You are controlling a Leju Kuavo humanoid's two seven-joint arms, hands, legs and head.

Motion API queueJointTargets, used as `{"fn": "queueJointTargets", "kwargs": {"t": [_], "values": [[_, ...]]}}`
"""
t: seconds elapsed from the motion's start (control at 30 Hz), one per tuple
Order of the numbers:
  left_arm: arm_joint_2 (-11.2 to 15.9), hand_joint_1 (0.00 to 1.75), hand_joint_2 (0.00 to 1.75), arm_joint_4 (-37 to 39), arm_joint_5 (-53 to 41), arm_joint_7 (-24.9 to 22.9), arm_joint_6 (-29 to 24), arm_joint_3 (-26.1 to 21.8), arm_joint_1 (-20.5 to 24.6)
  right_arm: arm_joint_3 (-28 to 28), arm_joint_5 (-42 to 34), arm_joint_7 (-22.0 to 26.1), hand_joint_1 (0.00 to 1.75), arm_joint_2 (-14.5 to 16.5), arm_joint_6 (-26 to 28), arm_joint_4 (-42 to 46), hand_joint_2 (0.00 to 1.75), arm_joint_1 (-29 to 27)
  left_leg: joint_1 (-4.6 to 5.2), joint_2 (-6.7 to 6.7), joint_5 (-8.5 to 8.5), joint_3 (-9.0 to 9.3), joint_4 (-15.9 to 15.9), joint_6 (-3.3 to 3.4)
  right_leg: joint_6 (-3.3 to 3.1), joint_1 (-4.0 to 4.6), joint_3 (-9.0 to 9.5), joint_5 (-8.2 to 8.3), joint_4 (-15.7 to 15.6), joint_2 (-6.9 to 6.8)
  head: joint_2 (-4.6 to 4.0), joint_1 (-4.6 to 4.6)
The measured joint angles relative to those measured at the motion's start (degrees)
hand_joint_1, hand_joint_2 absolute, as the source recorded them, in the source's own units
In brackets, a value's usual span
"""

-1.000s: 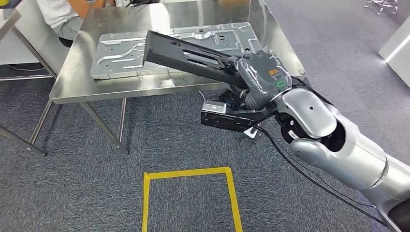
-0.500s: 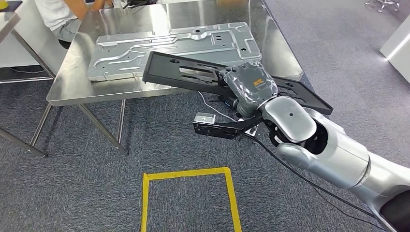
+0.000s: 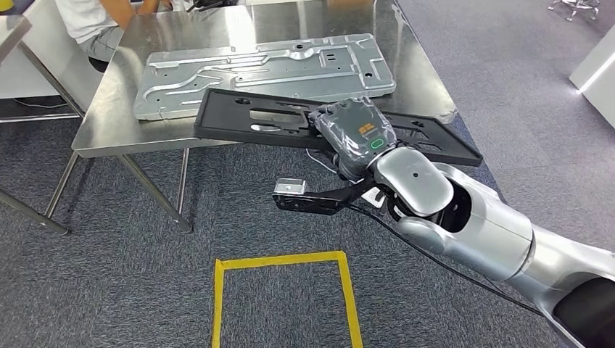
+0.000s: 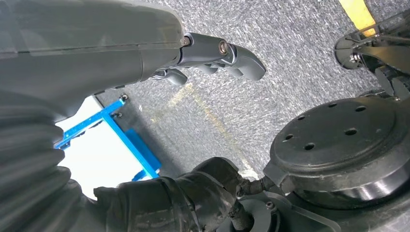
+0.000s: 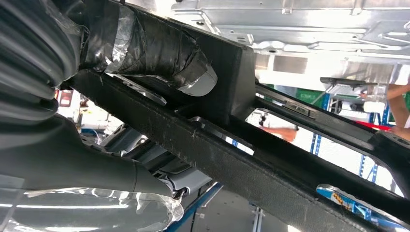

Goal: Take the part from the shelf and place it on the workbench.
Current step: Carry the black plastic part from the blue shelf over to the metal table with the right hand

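The part (image 3: 239, 119) is a long, flat black frame with slots. My right hand (image 3: 355, 134) grips it near its middle and holds it almost level across the front edge of the steel workbench (image 3: 116, 130). Its left end hangs over the bench top and its right end sticks out past the bench's corner. In the right wrist view my taped thumb (image 5: 164, 53) presses on the black part (image 5: 270, 179). My left hand (image 4: 222, 53) hangs over the grey carpet, fingers loosely apart and holding nothing.
A large silver stamped metal panel (image 3: 268, 69) lies across the middle of the bench, just behind the black part. A person (image 3: 94, 22) sits at the bench's far left corner. A yellow tape square (image 3: 279, 259) marks the carpet in front of me.
My right hand has swung the black part down from a raised tilt to nearly level and shifted it left and nearer, along the bench's front edge.
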State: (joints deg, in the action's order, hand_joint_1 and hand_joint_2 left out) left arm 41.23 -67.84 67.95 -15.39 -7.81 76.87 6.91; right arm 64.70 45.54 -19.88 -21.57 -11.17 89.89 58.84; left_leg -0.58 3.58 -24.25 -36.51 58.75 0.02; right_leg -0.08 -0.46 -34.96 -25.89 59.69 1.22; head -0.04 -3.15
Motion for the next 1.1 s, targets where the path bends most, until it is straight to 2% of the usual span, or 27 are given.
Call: {"fn": "queueJointTargets", "kwargs": {"t": [0.63,0.77,0.9,1.0,1.07,1.1], "values": [[0.5,0.0,1.75,0.0,-0.5,0.0,0.6,0.4,0.0,0.9,0.7,0.2,1.75,1.6,0.2,-0.5,1.75,1.5,0.01,0.0,0.0,0.0,0.0,0.0,0.01,-0.01,0.02,0.0,0.0,0.0,0.0,-0.01],[0.6,0.0,1.75,0.0,-0.5,0.0,0.7,0.5,0.0,1.0,1.0,0.1,1.75,1.8,0.1,-0.4,1.75,1.6,0.08,0.0,-0.16,-0.1,0.3,0.23,0.13,-0.1,0.03,0.04,-0.1,0.01,0.0,-0.02],[0.7,0.0,1.75,0.0,0.0,0.1,0.6,0.5,0.0,1.1,1.1,-0.2,1.75,1.8,-0.1,-0.2,1.75,1.6,0.13,-0.01,-0.37,-0.24,0.7,0.58,0.43,-0.15,0.05,-0.01,-0.1,0.05,0.0,-0.02],[0.9,0.0,1.75,0.0,0.4,0.2,0.5,0.5,0.0,1.2,1.1,-0.6,1.75,1.7,-0.2,0.3,1.75,1.7,-0.08,-0.13,-0.31,0.18,0.1,1.06,0.94,-0.08,0.3,-0.08,-0.4,0.04,0.0,-0.02],[1.0,0.0,1.75,-0.1,0.5,0.4,0.5,0.5,0.0,1.2,1.1,-0.6,1.75,1.7,-0.2,0.5,1.75,2.0,-0.54,-0.37,0.04,1.17,-1.1,1.46,1.36,0.07,-0.44,-1.37,1.6,-0.25,0.0,0.19],[1.0,0.0,1.75,-0.1,0.5,0.4,0.5,0.5,-0.1,1.2,1.1,-0.7,1.75,1.7,-0.2,0.6,1.75,2.2,-0.75,-0.5,0.17,1.56,-1.5,1.57,1.55,0.02,-1.74,-2.73,4.3,-0.44,0.0,0.32]]}}
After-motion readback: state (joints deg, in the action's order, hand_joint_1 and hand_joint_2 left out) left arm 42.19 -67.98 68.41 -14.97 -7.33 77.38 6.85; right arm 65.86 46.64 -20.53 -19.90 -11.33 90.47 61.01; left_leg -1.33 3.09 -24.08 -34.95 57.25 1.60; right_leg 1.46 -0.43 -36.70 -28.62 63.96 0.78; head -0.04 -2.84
